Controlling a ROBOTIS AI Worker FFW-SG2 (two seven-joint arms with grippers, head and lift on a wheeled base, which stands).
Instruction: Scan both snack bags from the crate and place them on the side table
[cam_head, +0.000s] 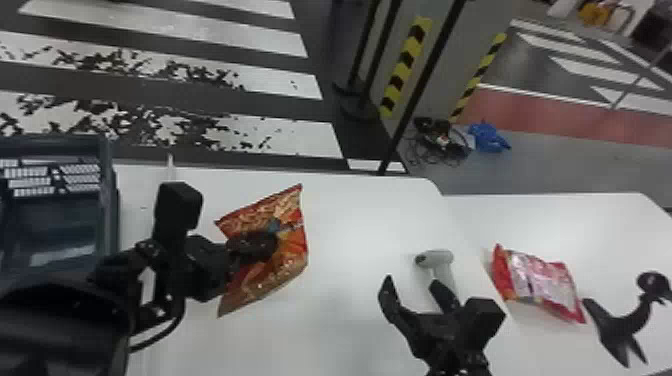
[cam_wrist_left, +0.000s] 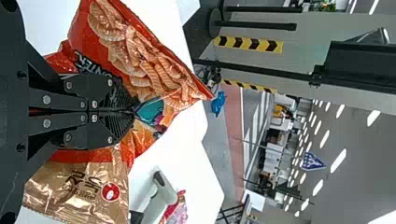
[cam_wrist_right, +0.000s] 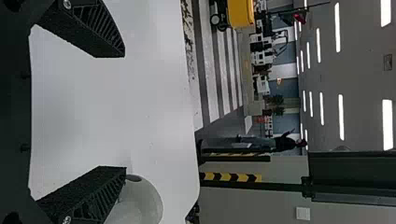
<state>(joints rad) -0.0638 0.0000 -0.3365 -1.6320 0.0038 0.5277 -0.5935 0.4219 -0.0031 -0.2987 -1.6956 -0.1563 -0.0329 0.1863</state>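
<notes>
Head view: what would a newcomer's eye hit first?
Probably the shiny orange-red snack bag, held up in the left gripper over the white table. Next, likely the red-and-pink snack bag lying on the white side table at the right. Then the pale grey handheld scanner by the open right gripper.

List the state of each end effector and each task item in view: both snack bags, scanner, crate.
Left end effector: closed on the orange snack bag.
Right end effector: open, nothing gripped.
Orange snack bag: held, no tear visible.
Red snack bag: lying on the side table, no tear visible.
Scanner: not gripped; on or off can't be told.
Crate: open-topped.
</notes>
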